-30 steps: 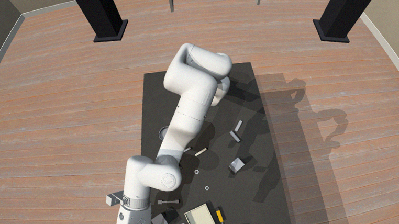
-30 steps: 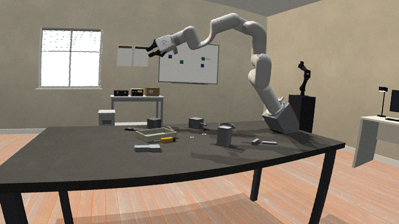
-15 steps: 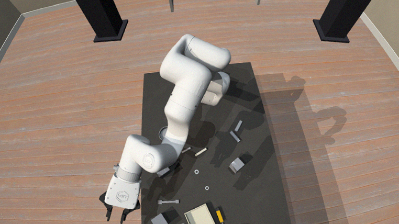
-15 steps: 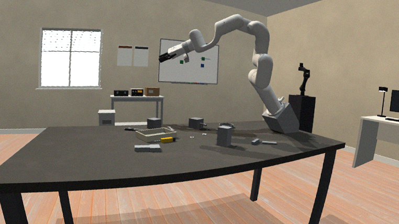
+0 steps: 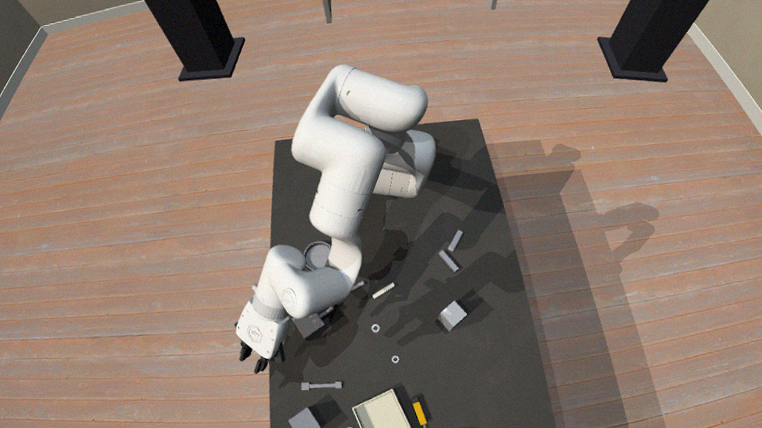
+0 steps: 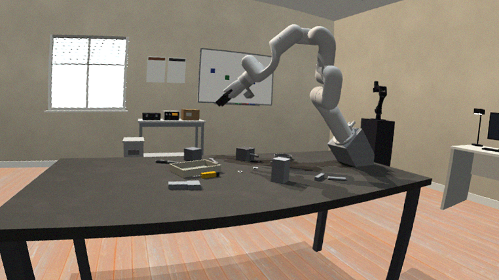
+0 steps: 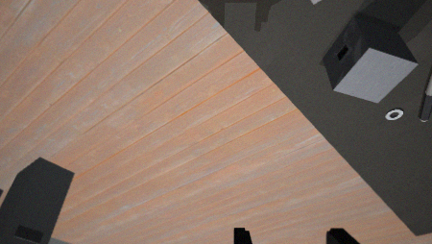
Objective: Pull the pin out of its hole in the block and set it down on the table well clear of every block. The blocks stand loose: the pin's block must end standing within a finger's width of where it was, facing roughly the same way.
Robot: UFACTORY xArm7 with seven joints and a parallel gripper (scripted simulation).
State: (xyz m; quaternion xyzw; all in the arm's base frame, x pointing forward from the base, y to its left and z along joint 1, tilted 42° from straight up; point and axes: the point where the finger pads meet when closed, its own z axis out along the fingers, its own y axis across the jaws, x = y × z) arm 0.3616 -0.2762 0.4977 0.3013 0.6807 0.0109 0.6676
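Note:
The pin sticks out of the side of a dark grey block, which stands near the table's left edge in the top view, partly behind the arm. My gripper is part open with nothing between its fingers. It hangs high above the table, out over its left edge in the top view, tilted and away from the pin. The wrist view shows mostly floor; the pin and its block are not in it.
Another grey block has an empty square hole. A taller block stands at the right. A tray, a yellow-handled tool, a round dish, rings and loose bars lie about.

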